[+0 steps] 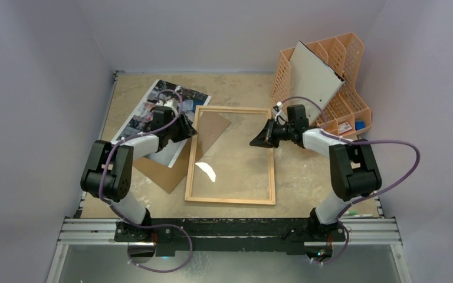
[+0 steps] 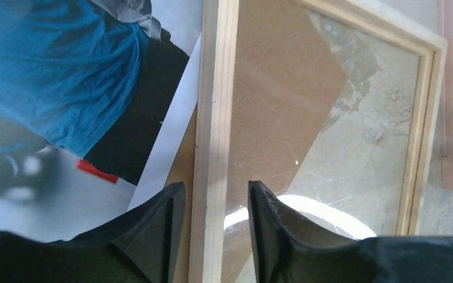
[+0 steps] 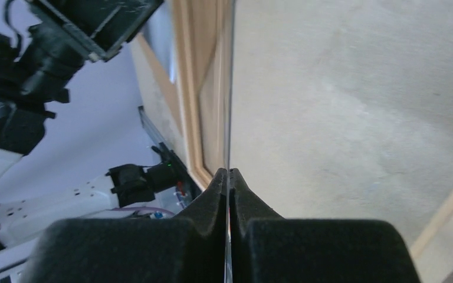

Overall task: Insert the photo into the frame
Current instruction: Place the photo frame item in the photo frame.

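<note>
The frame (image 1: 230,200), thin light wood round a clear glass pane, lies flat mid-table. The photo (image 1: 153,106) lies face up at the back left, partly under my left arm; its blue shirt (image 2: 47,71) fills the upper left of the left wrist view. My left gripper (image 1: 191,127) is open, its jaws on either side of the frame's left rail (image 2: 215,88) with a gap on each side (image 2: 215,186). My right gripper (image 1: 253,142) reaches in over the frame's right rail. It is shut (image 3: 229,171) on a thin clear sheet seen edge-on, which looks like the glass pane.
A brown hardboard panel (image 1: 165,171) lies partly under the frame's left side and shows through the glass (image 2: 277,76). An orange lattice organizer (image 1: 342,65) stands at the back right, with a white-grey board (image 1: 312,76) leaning in it. Grey walls enclose the table.
</note>
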